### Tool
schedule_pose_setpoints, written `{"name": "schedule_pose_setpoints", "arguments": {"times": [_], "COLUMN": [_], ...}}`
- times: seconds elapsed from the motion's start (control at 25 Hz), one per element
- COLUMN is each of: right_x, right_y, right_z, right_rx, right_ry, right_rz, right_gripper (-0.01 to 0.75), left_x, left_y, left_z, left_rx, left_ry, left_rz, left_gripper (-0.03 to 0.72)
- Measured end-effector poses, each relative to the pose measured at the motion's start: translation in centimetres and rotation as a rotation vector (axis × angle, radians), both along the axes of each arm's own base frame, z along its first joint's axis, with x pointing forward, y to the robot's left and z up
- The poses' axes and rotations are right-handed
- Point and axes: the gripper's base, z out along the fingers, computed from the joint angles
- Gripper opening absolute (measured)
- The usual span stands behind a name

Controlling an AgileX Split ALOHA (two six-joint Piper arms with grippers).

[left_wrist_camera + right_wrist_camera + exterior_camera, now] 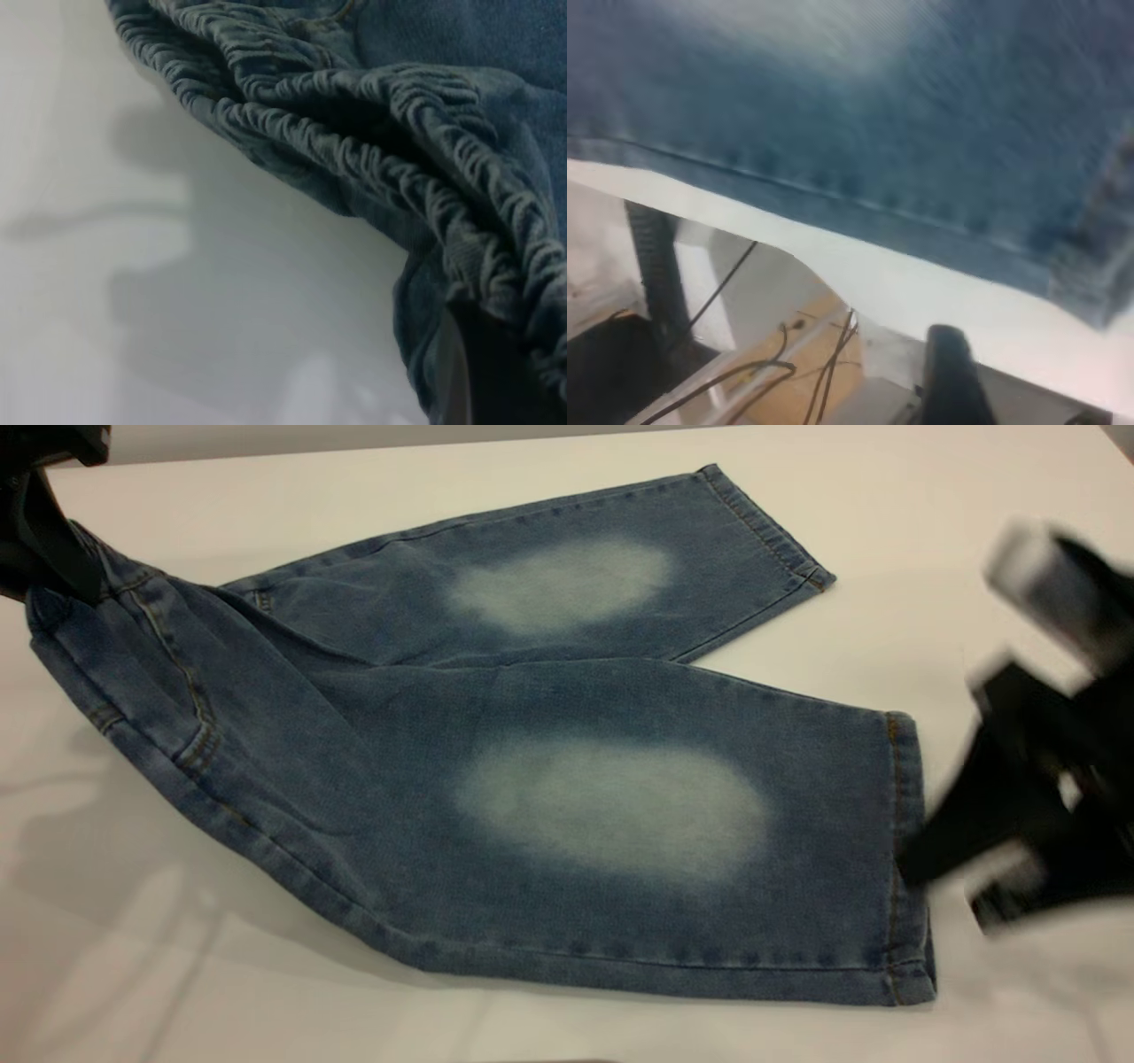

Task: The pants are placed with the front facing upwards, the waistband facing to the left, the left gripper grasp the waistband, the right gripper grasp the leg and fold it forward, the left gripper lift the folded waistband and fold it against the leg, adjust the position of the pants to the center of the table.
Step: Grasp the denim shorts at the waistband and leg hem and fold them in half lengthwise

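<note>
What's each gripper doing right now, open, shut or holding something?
Left gripper: at the pants' waistband, which is raised off the table; holding it.
Right gripper: beside the near leg's hem, motion-blurred; cannot be told.

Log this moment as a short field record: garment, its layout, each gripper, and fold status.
garment: pants, blue denim, front up, a pale faded oval on each leg
layout: spread on the table, waistband at the exterior view's left, legs running right
left gripper: at the waistband, which is lifted and bunched there; holding it
right gripper: blurred, at the hem of the nearer leg; fingers cannot be judged
fold status: not yet folded, both legs lie flat side by side
</note>
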Motion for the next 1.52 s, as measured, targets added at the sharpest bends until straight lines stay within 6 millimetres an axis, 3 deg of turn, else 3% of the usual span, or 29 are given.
{"name": "schedule_pose_setpoints", "arguments": {"times": [0.28,0.44,0.76,1.12,1.52], "right_x": [-1.8,-2.5,-2.7,-2.3,0.7], "right_y": [0.0,0.3,0.5,1.0,1.1], "right_z": [-0.7,-2.3,-4.5,-5.7,-6.1], "right_rx": [0.01,0.043,0.085,0.162,0.18], "right_ry": [-0.014,0.061,0.098,0.085,0.018], "right_rz": [-0.078,-0.066,-0.116,-0.162,-0.171], "right_gripper": [0.425,0.425,0.425,0.419,0.321], "left_x": [0.0,0.0,0.0,0.0,0.0], "left_y": [0.0,0.0,0.0,0.0,0.0], "left_z": [0.0,0.0,0.0,0.0,0.0], "left_rx": [0.0,0.0,0.0,-0.001,-0.001], "left_ry": [0.0,0.0,0.0,0.0,0.0], "left_rz": [-0.001,0.0,0.0,0.0,0.0], "left_gripper": [0.075,0.075,0.075,0.075,0.075]}}
